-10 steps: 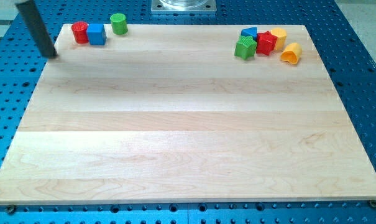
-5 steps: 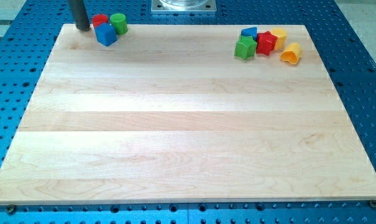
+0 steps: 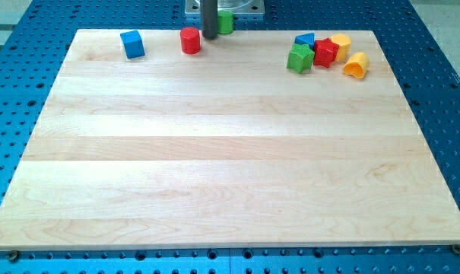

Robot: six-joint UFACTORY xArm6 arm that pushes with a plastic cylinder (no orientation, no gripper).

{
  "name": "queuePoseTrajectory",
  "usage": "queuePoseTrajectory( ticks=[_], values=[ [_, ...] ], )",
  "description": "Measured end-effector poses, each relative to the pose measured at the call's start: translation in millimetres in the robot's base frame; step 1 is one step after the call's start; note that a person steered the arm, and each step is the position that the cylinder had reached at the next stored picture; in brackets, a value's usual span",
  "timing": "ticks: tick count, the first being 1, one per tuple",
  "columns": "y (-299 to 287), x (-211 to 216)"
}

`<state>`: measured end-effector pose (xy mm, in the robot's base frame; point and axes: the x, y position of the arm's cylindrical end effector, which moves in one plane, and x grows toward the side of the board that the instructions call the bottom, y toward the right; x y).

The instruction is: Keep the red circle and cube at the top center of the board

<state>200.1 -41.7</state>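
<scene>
Tool: my tip [image 3: 210,36], the lower end of a straight dark rod, rests at the top centre of the worktop [image 3: 230,175]; it is a bare rod with nothing to open or close, and it grips nothing.
Red cylinder: the red circle block [image 3: 190,40] stands just to the view's left of my tip, close beside it; whether they touch cannot be told.
Blue cube: the blue cube [image 3: 132,44] sits well to the view's left of my tip, apart from the red cylinder.
Green block: a green block [image 3: 226,22] sits just to the view's right of the rod, at the worktop's top edge, partly hidden.
Far cluster: well to the view's right of my tip, a green block [image 3: 299,58], a blue block [image 3: 305,39], a red block [image 3: 325,52], a yellow block [image 3: 341,45] and an orange block [image 3: 356,66] are grouped together.
</scene>
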Motion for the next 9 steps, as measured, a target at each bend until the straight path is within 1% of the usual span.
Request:
queuePoseTrajectory(
  ticks=[2,3,4,5,6,7,8,9],
  values=[
    [3,120],
    [-126,124],
    [-206,81],
    [-152,38],
    [-98,54],
    [-31,54],
    [-41,66],
    [-39,101]
  ],
)
